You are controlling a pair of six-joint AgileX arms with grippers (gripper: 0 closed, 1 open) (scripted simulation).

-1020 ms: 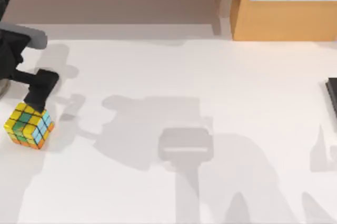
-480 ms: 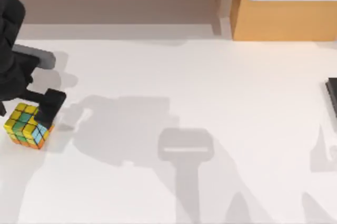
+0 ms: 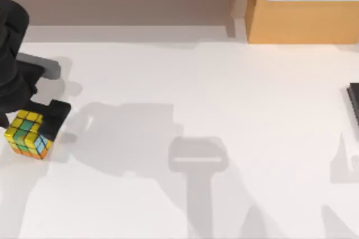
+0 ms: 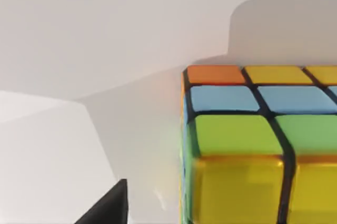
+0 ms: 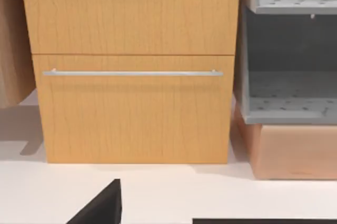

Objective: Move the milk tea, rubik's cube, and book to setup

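**Left arm at the cube, task only beginning**

The small 3x3 puzzle cube with black grid lines and mostly yellow stickers [image 3: 27, 133] sits on the white tabletop [image 3: 224, 110] near its left edge. The left gripper [image 3: 45, 120] is just over the cube's far right corner, touching or almost touching it. I cannot tell how wide its jaws are. In the left wrist view the cube [image 4: 263, 145] is very close, with one dark finger [image 4: 108, 208] beside it and apart from it.

I judge that the task is at its start: the cube is on the tabletop, not lifted, and the two other moves wait too.

The cube has no long axis, all sides being equal. It sits flat, yellow face up, and is turned a little, so one corner points toward the near edge.

The right arm is parked facing a light wooden drawer cabinet with a metal handle [image 5: 131, 77].
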